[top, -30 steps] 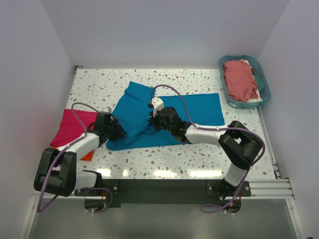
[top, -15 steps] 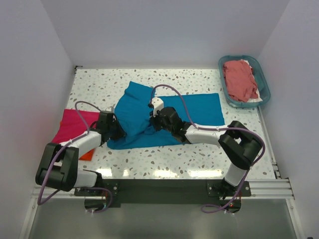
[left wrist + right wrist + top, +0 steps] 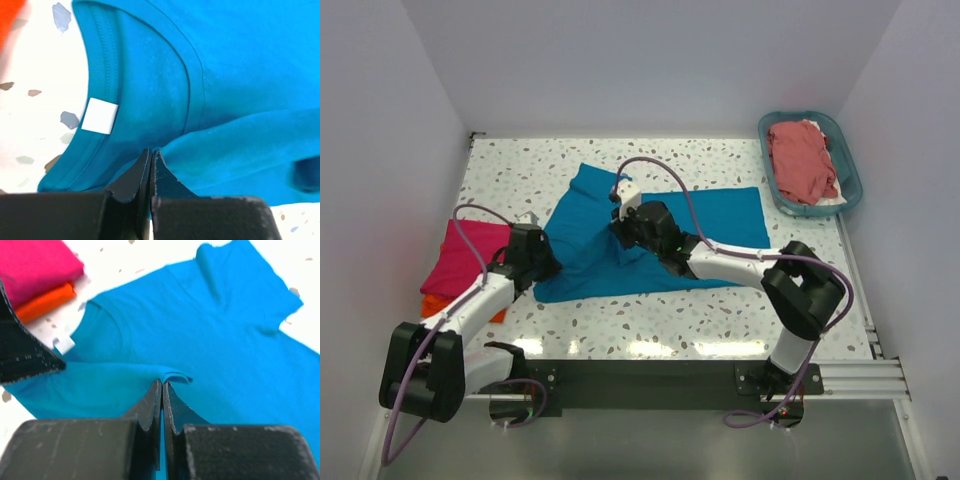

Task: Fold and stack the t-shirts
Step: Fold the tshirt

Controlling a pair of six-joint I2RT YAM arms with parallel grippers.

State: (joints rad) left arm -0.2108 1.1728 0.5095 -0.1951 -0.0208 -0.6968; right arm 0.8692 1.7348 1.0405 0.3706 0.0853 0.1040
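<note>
1. Teal blue t-shirt (image 3: 705, 225) lay spread across the middle of the speckled tabletop (image 3: 520, 170), rumpled and partly bunched on its left half, flatter on the right.
2. Its collar (image 3: 107, 65) sat at the near-left edge of the cloth, with a white label (image 3: 100, 116) sewn inside the neckband.
3. The left gripper (image 3: 550, 268) was at that near-left edge, just beside the collar. In the left wrist view its fingers (image 3: 145, 165) were pressed together, pinching a raised fold of the teal blue t-shirt at their tips.
4. The right gripper (image 3: 618, 233) reached in over the shirt's middle, a little further from the arm bases than the left one. Its fingers (image 3: 152, 400) were also pressed together, nipping a small pucker of the same blue fabric.
5. A hot pink t-shirt (image 3: 470, 255) lay folded at the left edge of the tabletop, on top of a folded orange t-shirt (image 3: 433, 300) that peeked out beneath it. Both were close to the blue shirt's left edge.
6. The salmon-red t-shirt (image 3: 802, 160) lay crumpled in a teal basket (image 3: 851, 185) at the far right corner, well apart from both grippers.
</note>
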